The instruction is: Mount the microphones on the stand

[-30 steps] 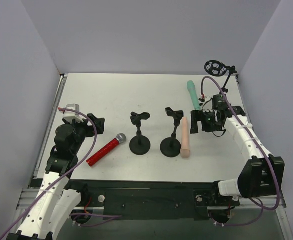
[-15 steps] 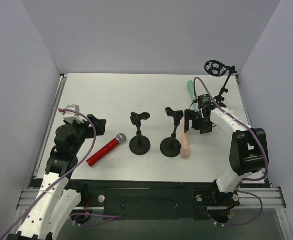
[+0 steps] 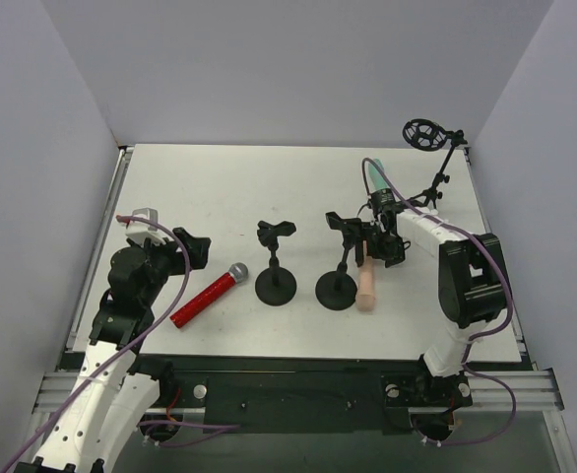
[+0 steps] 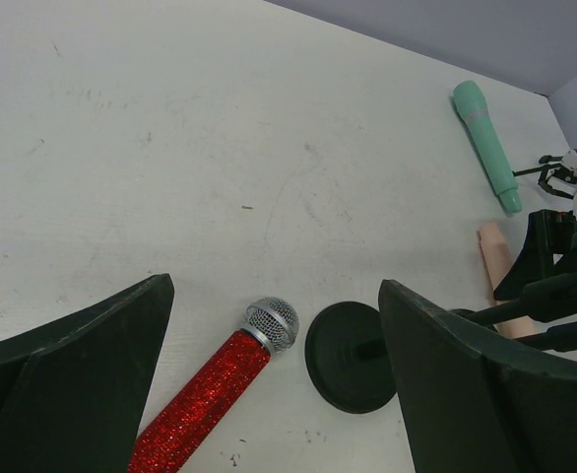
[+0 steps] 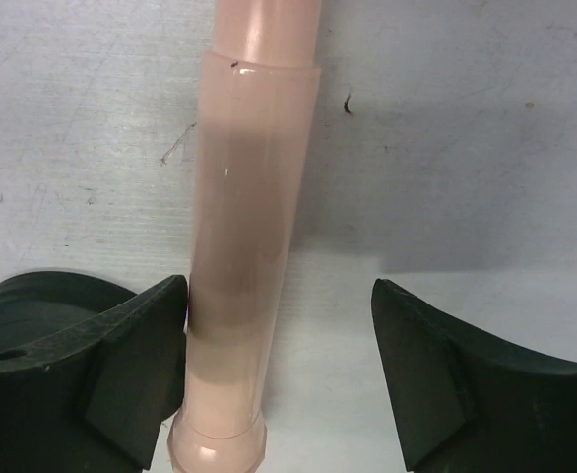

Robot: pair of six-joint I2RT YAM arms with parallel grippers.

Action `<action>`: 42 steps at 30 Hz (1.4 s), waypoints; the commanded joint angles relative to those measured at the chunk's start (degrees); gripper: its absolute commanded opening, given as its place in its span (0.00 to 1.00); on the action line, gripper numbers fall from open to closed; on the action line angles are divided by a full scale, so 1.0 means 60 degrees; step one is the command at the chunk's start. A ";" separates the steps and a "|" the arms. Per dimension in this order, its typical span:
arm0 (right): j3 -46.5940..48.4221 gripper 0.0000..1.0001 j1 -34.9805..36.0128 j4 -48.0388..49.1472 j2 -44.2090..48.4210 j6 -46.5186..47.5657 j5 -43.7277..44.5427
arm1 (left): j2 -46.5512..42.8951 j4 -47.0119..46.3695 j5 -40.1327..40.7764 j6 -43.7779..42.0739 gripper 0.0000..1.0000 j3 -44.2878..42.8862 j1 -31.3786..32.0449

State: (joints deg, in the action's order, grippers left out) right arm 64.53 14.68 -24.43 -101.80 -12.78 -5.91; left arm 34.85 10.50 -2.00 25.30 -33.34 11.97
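right gripper (image 5: 279, 325) isn't clamped yet, peach-pink microphone (image 5: 249, 246) lies between its fingers, hugging one with a gap to the other. left gripper (image 4: 274, 286) gapes wide, glittery red microphone (image 4: 205, 394) just ahead between its fingers, round stand base (image 4: 352, 355) beside it, teal microphone (image 4: 485, 143) far beyond.

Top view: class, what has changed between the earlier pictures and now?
The right end effector swung left and came down over the pink microphone, its jaws narrowing astride it but not yet closed; nothing is gripped. The pink microphone, red microphone, teal microphone, the two small stands and the open left end effector stayed put.
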 commanded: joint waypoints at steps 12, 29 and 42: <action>0.0231 0.47 -0.0468 -0.0456 -0.0670 -0.0522 -0.0039 | -0.0242 -0.1119 -0.2024 0.0939 0.97 -0.0375 0.0027; -0.1219 0.06 -0.3002 -0.0702 0.4026 0.0968 -0.4784 | 0.1514 -0.2233 -0.4119 0.2111 0.97 -0.2862 0.0949; 0.2744 0.00 -0.3647 -0.2667 0.6508 0.2147 -0.6236 | 0.5686 -0.2395 -0.4135 0.1965 0.94 -0.7022 0.4083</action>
State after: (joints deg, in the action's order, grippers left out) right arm 70.30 -6.83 -37.60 -63.24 0.73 -37.52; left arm 63.57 -0.78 -26.04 37.30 -67.29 32.88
